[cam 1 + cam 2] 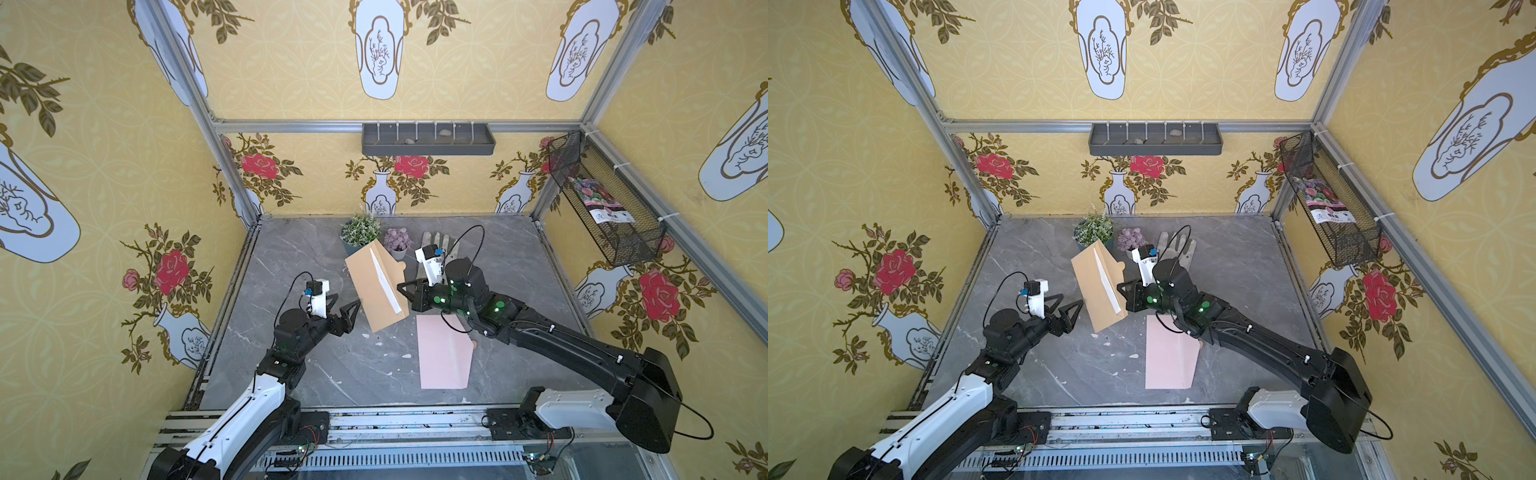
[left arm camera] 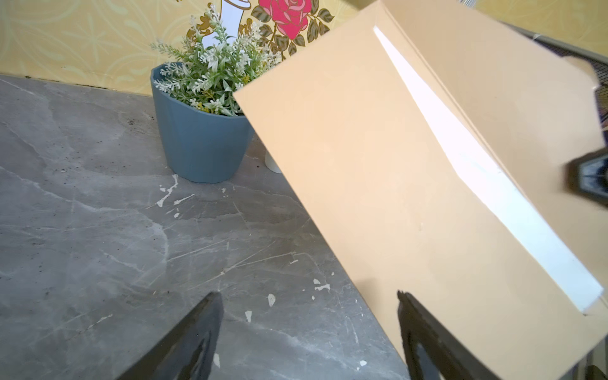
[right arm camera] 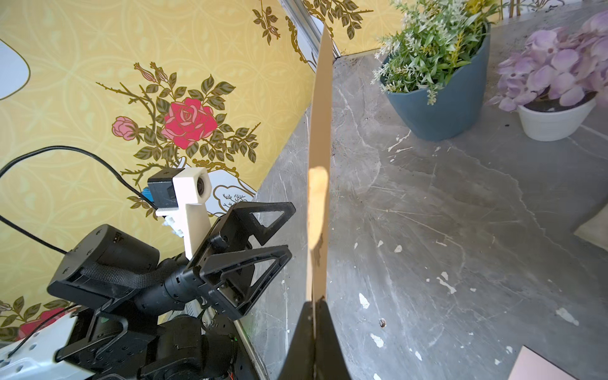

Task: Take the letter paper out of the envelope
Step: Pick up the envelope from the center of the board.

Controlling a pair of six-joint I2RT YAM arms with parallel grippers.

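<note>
The left tool is released, its jaws spread just beside the left edge of the tan paper envelope. The right wrist view shows a small gap between them. The envelope hangs tilted above the grey marbled surface with its flap open. A white strip shows at its mouth, possibly lining rather than paper. The right tool is clenched on the envelope's flap-side edge. Further right, a pale pink envelope lies flat on the surface, one corner under the right arm.
</note>
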